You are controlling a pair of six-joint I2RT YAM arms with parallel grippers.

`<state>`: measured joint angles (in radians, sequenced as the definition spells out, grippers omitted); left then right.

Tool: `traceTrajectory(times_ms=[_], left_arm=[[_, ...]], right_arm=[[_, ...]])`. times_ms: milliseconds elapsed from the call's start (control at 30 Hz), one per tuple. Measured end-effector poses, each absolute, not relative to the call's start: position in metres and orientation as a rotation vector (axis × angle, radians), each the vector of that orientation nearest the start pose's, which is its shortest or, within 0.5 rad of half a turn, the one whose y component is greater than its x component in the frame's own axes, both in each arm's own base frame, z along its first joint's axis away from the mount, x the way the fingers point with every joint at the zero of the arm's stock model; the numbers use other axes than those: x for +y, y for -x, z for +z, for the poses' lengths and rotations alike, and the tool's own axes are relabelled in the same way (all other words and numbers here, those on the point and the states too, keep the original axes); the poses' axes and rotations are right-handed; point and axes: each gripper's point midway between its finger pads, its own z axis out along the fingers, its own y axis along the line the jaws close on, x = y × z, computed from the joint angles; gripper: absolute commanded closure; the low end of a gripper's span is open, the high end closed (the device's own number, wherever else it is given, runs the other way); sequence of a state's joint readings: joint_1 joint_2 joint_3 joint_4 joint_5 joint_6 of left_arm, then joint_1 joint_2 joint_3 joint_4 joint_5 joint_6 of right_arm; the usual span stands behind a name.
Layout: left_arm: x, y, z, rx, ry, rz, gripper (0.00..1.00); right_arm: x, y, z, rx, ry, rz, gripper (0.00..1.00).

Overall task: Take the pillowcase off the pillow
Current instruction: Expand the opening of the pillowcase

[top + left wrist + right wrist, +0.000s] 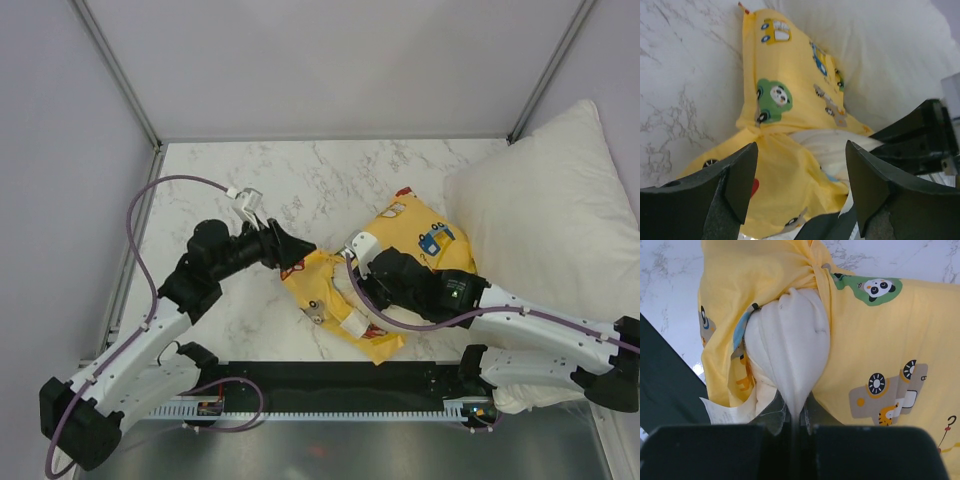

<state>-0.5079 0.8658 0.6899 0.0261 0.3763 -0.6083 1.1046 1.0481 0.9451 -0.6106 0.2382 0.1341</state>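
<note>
The yellow pillowcase point(415, 235) with cartoon cars lies bunched at the table's middle. The cream pillow point(790, 335) bulges out of it between my two grippers. My right gripper point(797, 417) is shut on a pinched fold of that pillow, with the pillowcase point(880, 330) gathered behind it. In the top view the right gripper point(350, 290) sits over the case's middle. My left gripper point(303, 256) is open at the case's left edge. Its fingers point(740, 175) straddle loose yellow fabric point(790, 100) and a strip of pillow point(825, 145), holding nothing.
A large bright white pillow point(550, 200) lies against the case's right side, partly off the marble table point(300, 180). Grey walls close the back and sides. A black strip point(330, 380) runs along the near edge between the arm bases.
</note>
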Motion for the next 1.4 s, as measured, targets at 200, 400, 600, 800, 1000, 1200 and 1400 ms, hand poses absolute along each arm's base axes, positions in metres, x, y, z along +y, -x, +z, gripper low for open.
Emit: traceTrajectory(times_ms=[200, 400, 600, 800, 1000, 1200, 1400], left_arm=[[-0.237, -0.206, 0.193, 2.049, -0.307, -1.063, 0.21], [-0.248, -0.193, 0.17, 2.121, -0.385, -1.034, 0.16], [-0.25, -0.2, 0.159, 2.137, -0.378, -0.979, 0.67], [-0.253, -0.207, 0.168, 2.086, -0.36, -0.962, 0.98], [-0.253, -0.213, 0.181, 2.021, -0.263, -0.999, 0.98], [-0.252, -0.225, 0.197, 1.958, -0.162, -1.139, 0.98], [-0.244, -0.251, 0.169, 2.034, -0.08, -1.129, 0.98]], right_arm=[[0.252, -0.175, 0.189, 2.079, 0.901, 0.352, 1.0], [0.253, -0.176, 0.188, 2.086, 0.892, 0.35, 1.0], [0.254, -0.176, 0.187, 2.092, 0.883, 0.355, 1.0], [0.251, -0.18, 0.192, 2.088, 0.826, 0.346, 1.0], [0.242, -0.181, 0.204, 2.068, 0.728, 0.365, 1.0], [0.228, -0.178, 0.224, 2.032, 0.632, 0.402, 1.0], [0.206, -0.178, 0.234, 2.019, 0.556, 0.372, 1.0]])
